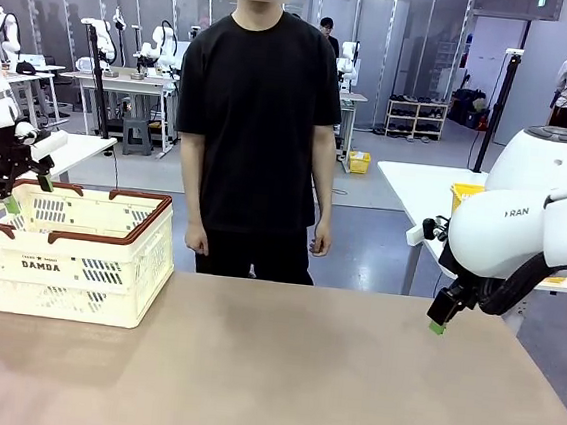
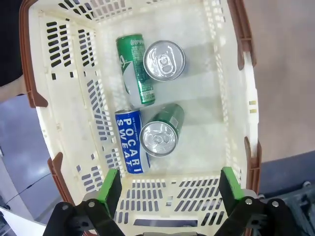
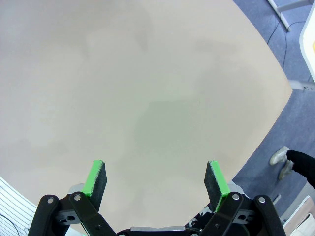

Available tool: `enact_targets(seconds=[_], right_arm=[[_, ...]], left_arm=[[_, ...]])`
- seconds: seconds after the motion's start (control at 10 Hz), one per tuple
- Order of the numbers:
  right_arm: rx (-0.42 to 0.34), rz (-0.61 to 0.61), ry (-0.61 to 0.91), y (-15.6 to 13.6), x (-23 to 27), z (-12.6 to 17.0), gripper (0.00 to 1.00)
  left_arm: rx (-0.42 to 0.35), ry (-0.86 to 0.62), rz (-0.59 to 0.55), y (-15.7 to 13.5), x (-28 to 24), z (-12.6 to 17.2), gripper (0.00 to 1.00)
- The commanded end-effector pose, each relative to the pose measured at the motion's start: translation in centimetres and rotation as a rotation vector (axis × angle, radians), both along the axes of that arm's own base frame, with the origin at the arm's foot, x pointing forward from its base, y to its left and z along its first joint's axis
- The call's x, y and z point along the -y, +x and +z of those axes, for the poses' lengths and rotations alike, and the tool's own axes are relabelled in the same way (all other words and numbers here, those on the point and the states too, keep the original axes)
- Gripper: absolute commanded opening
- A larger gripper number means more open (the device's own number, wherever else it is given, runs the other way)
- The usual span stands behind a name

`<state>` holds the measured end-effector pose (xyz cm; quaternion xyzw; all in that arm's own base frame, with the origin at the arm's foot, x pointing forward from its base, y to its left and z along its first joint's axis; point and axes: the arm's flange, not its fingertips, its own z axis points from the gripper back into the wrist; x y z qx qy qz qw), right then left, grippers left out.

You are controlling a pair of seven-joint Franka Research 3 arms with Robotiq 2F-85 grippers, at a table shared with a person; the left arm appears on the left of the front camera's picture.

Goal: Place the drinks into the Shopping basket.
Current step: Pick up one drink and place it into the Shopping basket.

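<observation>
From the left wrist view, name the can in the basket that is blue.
The Pocari Sweat can, lying beside the basket wall. It alone is blue and white; the others show green sides or silver tops.

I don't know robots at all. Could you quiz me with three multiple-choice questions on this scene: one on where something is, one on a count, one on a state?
1. Where are the cans?
A. On the bare table
B. In the basket
C. In the person's hands

2. How many cans are there?
A. Two
B. Four
C. Six

3. How is the left gripper?
A. Open, empty
B. Shut on a can
C. Clamped on the rim

Answers:
1 B: the cans lie or stand inside the basket.
2 B: two lie, two stand upright.
3 A: the left gripper has its jaws wide apart above the basket, holding nothing.
</observation>
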<state>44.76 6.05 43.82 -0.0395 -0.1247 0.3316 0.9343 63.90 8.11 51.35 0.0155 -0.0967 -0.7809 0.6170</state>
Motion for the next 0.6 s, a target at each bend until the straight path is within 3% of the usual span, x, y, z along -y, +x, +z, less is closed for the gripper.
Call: enact_targets(seconds=[0.0,0.5], right_arm=[[-0.002,0.004,-0.01,0.03,0.18,0.08,1.0],[-0.002,0.004,-0.01,0.03,0.18,0.08,1.0]], left_arm=[[-0.001,0.003,-0.006,0.32,-0.18,0.04,1.0],[-0.001,0.003,-0.006,0.32,-0.18,0.04,1.0]])
